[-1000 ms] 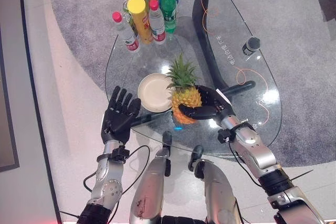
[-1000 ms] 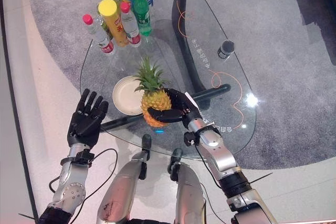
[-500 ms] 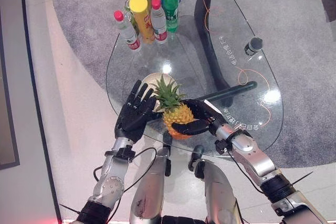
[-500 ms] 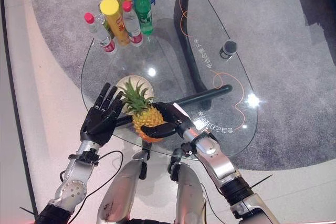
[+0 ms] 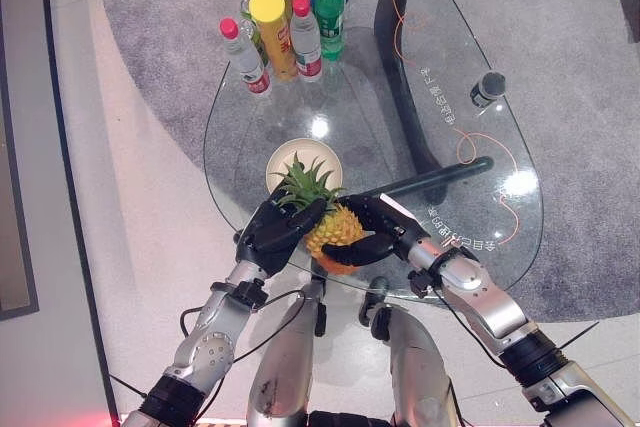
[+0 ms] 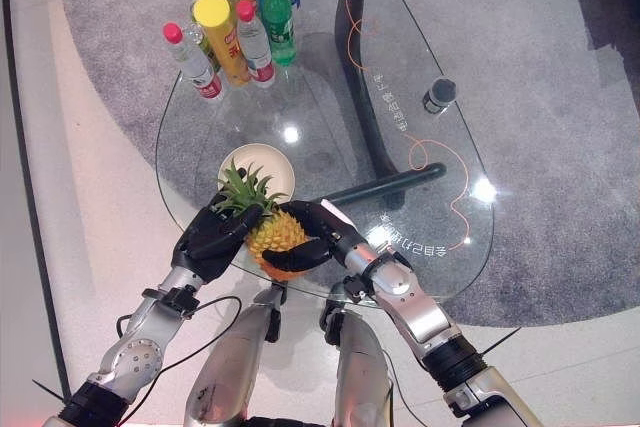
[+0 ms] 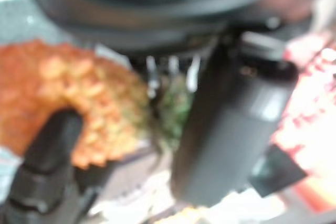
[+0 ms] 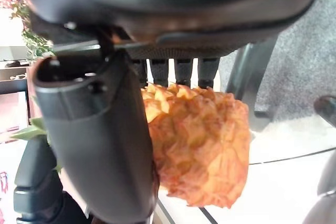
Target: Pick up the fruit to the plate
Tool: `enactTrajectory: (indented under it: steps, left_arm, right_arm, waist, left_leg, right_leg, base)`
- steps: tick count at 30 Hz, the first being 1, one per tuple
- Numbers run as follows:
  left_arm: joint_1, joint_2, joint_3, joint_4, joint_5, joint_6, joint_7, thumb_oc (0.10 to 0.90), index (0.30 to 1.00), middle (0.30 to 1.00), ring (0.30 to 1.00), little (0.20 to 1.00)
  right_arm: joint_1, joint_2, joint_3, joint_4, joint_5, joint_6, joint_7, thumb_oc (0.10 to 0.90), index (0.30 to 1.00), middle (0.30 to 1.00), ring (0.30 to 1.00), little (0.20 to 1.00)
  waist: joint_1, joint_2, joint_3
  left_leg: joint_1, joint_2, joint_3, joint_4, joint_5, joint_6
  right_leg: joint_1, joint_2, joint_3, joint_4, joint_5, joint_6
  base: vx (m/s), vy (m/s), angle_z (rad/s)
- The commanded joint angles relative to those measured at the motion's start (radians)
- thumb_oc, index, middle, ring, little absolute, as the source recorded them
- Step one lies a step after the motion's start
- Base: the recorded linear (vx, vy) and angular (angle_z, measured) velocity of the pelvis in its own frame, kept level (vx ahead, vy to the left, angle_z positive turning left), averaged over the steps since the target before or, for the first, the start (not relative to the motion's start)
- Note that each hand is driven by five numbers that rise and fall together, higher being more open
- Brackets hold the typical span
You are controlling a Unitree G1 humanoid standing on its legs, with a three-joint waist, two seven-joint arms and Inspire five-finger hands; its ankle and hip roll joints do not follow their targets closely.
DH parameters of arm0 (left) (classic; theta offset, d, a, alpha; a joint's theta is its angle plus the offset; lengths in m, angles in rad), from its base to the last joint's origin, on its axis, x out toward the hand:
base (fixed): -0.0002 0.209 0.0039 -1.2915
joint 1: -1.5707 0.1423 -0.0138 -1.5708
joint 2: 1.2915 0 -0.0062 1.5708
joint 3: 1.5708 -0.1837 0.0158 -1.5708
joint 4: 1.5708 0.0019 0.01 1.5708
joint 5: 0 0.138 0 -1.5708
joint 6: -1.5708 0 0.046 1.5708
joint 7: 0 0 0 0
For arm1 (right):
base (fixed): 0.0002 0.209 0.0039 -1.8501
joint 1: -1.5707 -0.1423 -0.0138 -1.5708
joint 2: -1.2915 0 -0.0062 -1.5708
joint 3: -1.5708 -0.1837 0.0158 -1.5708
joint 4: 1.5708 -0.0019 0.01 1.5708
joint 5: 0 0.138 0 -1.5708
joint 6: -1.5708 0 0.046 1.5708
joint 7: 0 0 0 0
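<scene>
I had the yellow-orange pineapple with its green leafy crown held in one hand: the right hand curled round its body, thumb across its near side, the left hand still open at the crown side. It hung tilted, just short of the round cream plate beyond the fingertips. I judged uneven pressure could let it slip onto the clear glass table.

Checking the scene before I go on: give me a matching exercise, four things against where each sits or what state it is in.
Things:
1. pineapple
2. plate
3. bottles
4. small dark cylinder

Places or states:
A. bare, on the glass just beyond the fruit
B. clustered at the table's far end
C. held in the right hand
D. alone near the table's right edge

Pairs: 1-C, 2-A, 3-B, 4-D
</scene>
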Motion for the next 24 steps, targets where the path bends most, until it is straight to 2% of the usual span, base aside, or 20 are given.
enactTrajectory:
  steps: [1, 5, 10, 19, 24]
  left_arm:
    - [-0.03, 0.012, -0.059, -0.172, 0.043, -0.028, -0.104, 0.8, 0.9, 0.9, 0.9, 0.9]
    - [-0.036, 0.027, -0.068, -0.174, 0.019, -0.035, -0.105, 0.8, 0.9, 0.9, 0.9, 0.9]
    - [-0.029, 0.037, -0.083, -0.158, -0.015, -0.081, -0.098, 0.8, 0.9, 0.9, 0.9, 0.9]
    - [-0.002, -0.003, -0.048, -0.18, -0.15, -0.223, -0.168, 0.8, 0.9, 0.9, 0.9, 0.9]
    - [0.006, -0.046, -0.024, -0.202, -0.255, -0.248, -0.256, 0.8, 0.9, 0.9, 0.9, 0.9]
  right_arm:
    - [-0.1, 0.018, 0.077, -0.267, 0.079, -0.06, 0.205, 0.1, 0.3, 0.3, 0.3, 0.2]
    - [-0.112, -0.005, 0.134, -0.288, 0.045, -0.038, 0.308, 0.1, 0.3, 0.3, 0.3, 0.2]
    - [-0.132, -0.027, 0.212, -0.313, 0.03, -0.03, 0.356, 0.1, 0.3, 0.3, 0.3, 0.2]
    - [-0.134, -0.016, 0.241, -0.309, 0.013, -0.016, 0.323, 0.1, 0.3, 0.3, 0.3, 0.2]
    - [-0.12, 0.013, 0.224, -0.298, 0.008, -0.017, 0.316, 0.1, 0.3, 0.3, 0.3, 0.2]
  waist:
    - [-0.017, -0.003, -0.023]
    - [-0.013, -0.004, -0.023]
    - [-0.003, -0.004, -0.023]
    - [0.015, -0.007, -0.023]
    - [0.02, -0.015, -0.023]
  left_leg:
    - [0.008, -0.034, 0.017, 0.21, -0.119, 0.06]
    - [0.005, -0.037, 0.014, 0.213, -0.118, 0.058]
    - [0.002, -0.046, 0.005, 0.214, -0.117, 0.059]
    - [0.003, -0.055, -0.007, 0.206, -0.114, 0.061]
    - [0.008, -0.059, -0.017, 0.203, -0.114, 0.063]
  right_leg:
    - [0.078, -0.028, -0.04, -0.185, 0.236, 0.052]
    - [0.075, -0.03, -0.04, -0.184, 0.236, 0.051]
    - [0.074, -0.028, -0.035, -0.186, 0.238, 0.052]
    - [0.07, -0.028, -0.036, -0.18, 0.237, 0.054]
    - [0.074, -0.025, -0.035, -0.179, 0.239, 0.055]
  base:
    - [0.0, 0.0, 0.0]
    - [0.0, 0.0, 0.0]
    - [0.0, 0.0, 0.0]
    - [0.0, -0.001, 0.02]
    - [0.01, -0.008, 0.01]
